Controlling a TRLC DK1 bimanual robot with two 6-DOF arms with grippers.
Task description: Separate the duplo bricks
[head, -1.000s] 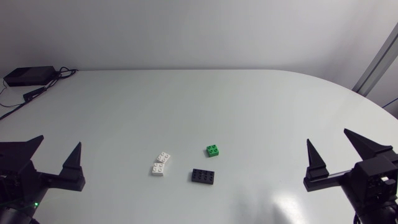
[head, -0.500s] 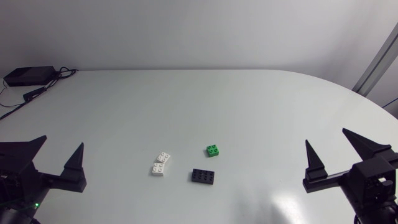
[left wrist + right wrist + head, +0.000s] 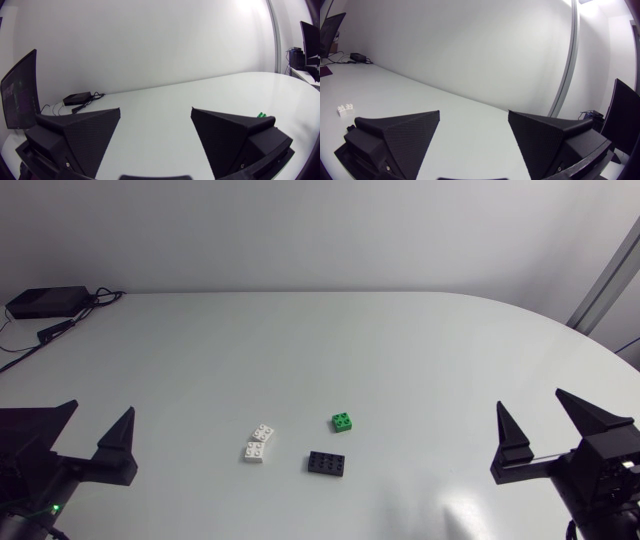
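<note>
Toward the table's (image 3: 320, 340) 6 o'clock edge, two white bricks sit at 9 o'clock and green brick (image 3: 343, 421) at 12 o'clock of black brick (image 3: 328, 463), all apart but the two touching white ones, judged light, rigid, slick-sided, best pinched across side walls; left gripper (image 3: 99, 409) and right gripper (image 3: 530, 400) stand wide, empty.

- white bricks (image 3: 258, 444): even white
- green brick (image 3: 344, 421): bright green
- fourth brick (image 3: 328, 463): black, possibly dark grey
- surface (image 3: 300, 350): glossy white
- left tool (image 3: 99, 409) and right tool (image 3: 530, 399): matte black, finely dotted faces
</note>
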